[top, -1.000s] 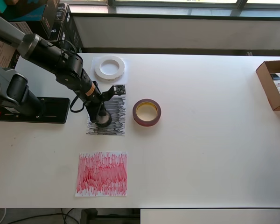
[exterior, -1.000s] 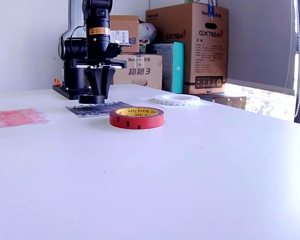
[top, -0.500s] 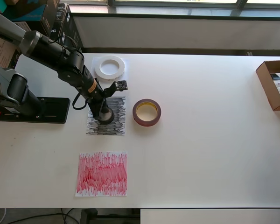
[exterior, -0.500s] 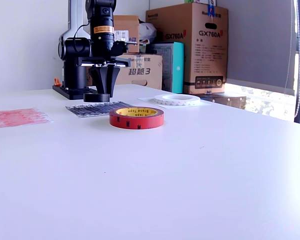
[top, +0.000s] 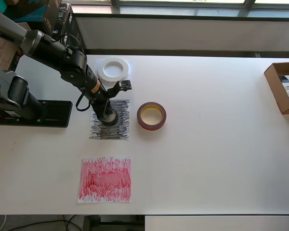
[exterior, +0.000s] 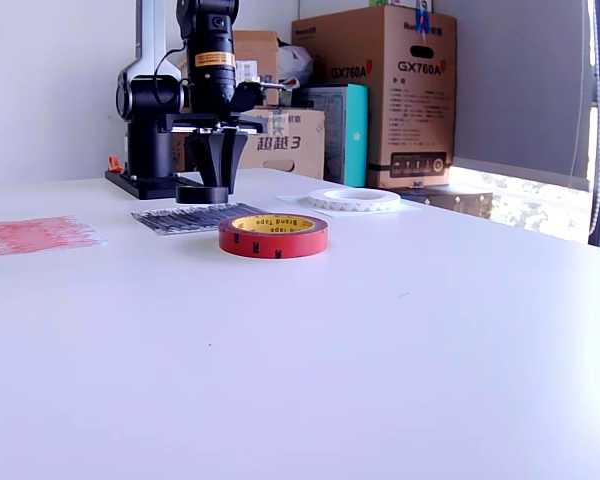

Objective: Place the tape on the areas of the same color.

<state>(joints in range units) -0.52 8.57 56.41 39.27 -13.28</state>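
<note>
The small black tape [top: 109, 118] [exterior: 202, 194] rests low over the black-scribbled sheet [top: 111, 133] [exterior: 180, 218], near its middle. My gripper [top: 107, 115] [exterior: 218, 186] points straight down onto this ring and looks shut on its wall. The dark red tape [top: 140, 117] [exterior: 273, 238] lies flat on bare table just right of that sheet in the overhead view. The white tape [top: 102, 70] [exterior: 355, 200] lies on the plain white sheet [top: 98, 81] at the back. The red-scribbled sheet [top: 106, 179] [exterior: 30, 235] near the front edge has nothing on it.
The arm's black base plate [top: 53, 113] sits at the table's left in the overhead view. An open cardboard box [top: 275, 89] stands at the right edge. Stacked cartons [exterior: 380, 90] stand behind the table in the exterior view.
The gripper and the black tape have shifted together from the sheet's near left part toward its middle, to the right in the exterior view. Nothing else has moved.
</note>
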